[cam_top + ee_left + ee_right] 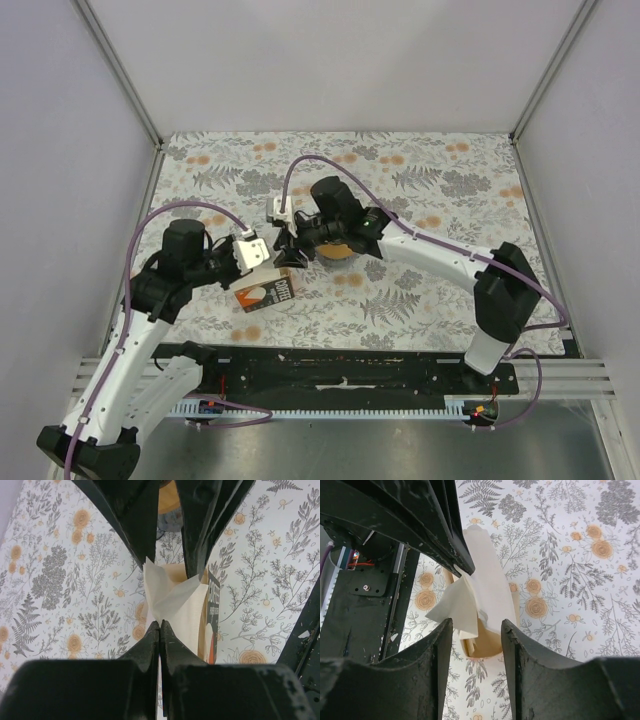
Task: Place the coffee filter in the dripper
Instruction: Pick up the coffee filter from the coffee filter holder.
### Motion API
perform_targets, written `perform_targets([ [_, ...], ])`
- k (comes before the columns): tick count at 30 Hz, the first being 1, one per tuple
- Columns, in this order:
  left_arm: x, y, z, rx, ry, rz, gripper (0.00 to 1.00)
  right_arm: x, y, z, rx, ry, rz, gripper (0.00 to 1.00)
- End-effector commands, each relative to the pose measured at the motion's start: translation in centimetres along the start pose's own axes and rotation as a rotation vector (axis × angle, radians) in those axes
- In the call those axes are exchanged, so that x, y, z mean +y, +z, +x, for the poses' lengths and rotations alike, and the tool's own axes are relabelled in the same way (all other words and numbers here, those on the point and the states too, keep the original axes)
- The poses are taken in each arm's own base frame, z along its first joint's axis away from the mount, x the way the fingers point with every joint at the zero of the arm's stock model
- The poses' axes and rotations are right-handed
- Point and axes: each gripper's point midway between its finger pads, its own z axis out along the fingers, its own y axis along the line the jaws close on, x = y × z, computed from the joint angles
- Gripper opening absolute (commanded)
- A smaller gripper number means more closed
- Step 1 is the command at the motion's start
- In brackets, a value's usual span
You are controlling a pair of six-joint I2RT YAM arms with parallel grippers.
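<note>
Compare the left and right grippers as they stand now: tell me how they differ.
The left gripper is shut, its fingers pinching an edge of the coffee filter; the right gripper is open, its fingers spread either side of the paper without clamping it. In the top view the left reaches in from the left, the right from the opposite side. Both have dark fingers and meet by the carton.
</note>
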Motion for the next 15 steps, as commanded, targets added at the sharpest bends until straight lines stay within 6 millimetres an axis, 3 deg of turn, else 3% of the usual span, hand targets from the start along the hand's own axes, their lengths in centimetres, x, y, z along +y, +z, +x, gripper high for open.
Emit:
perform_targets([
  [1, -0.5, 0.3, 0.2, -0.008, 0.029, 0.026, 0.02, -0.6, -2.6, -2.6, -0.06, -0.046, 0.069, 0.52],
  [6, -0.5, 0.3, 0.1, -0.013, 0.035, 0.027, 0.02, -0.3, -3.9, -2.1, -0.062, -0.044, 0.069, 0.51],
  [15, -0.6, 0.3, -0.1, -0.02, 0.039, 0.033, 0.02, 2.5, -3.5, -1.5, -0.125, 0.007, -0.03, 0.48],
])
